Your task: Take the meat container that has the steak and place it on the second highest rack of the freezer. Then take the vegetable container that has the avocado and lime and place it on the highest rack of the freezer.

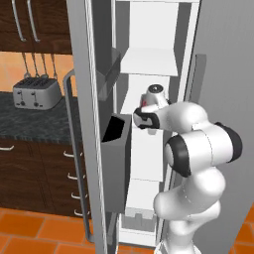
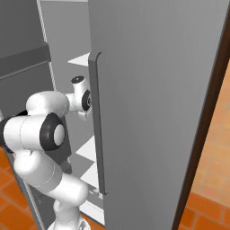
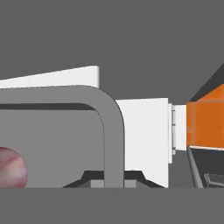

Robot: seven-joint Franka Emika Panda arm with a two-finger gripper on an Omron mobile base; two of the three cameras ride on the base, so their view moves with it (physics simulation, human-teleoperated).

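The meat container's grey rim (image 3: 111, 131) curves across the hand view and runs down between my two dark finger tips. My gripper (image 3: 114, 177) is shut on that rim. The steak (image 3: 11, 168) is a pink-red slab at the lower left, inside the tray. In the left base view my arm reaches into the open freezer (image 1: 149, 62) at mid height, with the hand (image 1: 151, 99) just below a white rack. In the right base view the hand (image 2: 81, 99) sits beside the edge of the freezer's right door. The tray is hidden in the right base view, but a bit of it with the red steak shows beside the hand in the left base view.
The freezer's left door stands open, with a dark bin (image 1: 116, 134) and a long grey bar handle (image 1: 69, 124) close to my arm. The right door (image 2: 157, 90) with its handle (image 2: 96, 126) is close on the other side. A toaster (image 1: 35, 93) stands on the dark counter (image 1: 30, 121).
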